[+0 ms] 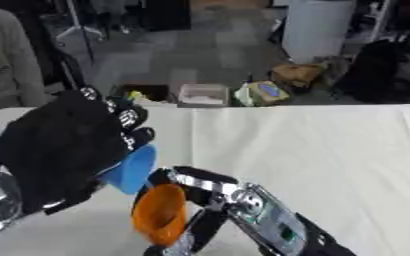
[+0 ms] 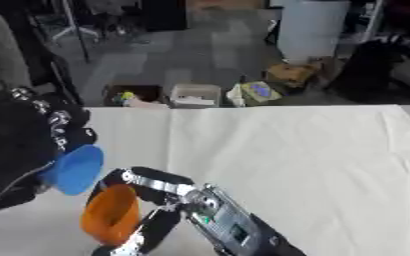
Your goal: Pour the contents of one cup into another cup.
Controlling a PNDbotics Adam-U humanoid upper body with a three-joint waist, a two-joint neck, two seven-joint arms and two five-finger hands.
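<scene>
My left hand (image 1: 64, 145) is raised at the left, its fingers curled round a blue cup (image 1: 133, 169) that is tipped over, mouth facing down and right. Just below it my right hand (image 1: 200, 200) comes in from the lower right and is shut on an orange cup (image 1: 160, 214), which leans with its open mouth turned toward me and the left. The blue cup's rim hangs right above the orange cup's rim. I cannot see what either cup holds.
A white cloth covers the table (image 1: 331, 150), bare across the right and back. Beyond the far edge, on the floor, are boxes and bags (image 1: 204, 94) and a white bin (image 1: 318, 27). A person in grey stands at the far left.
</scene>
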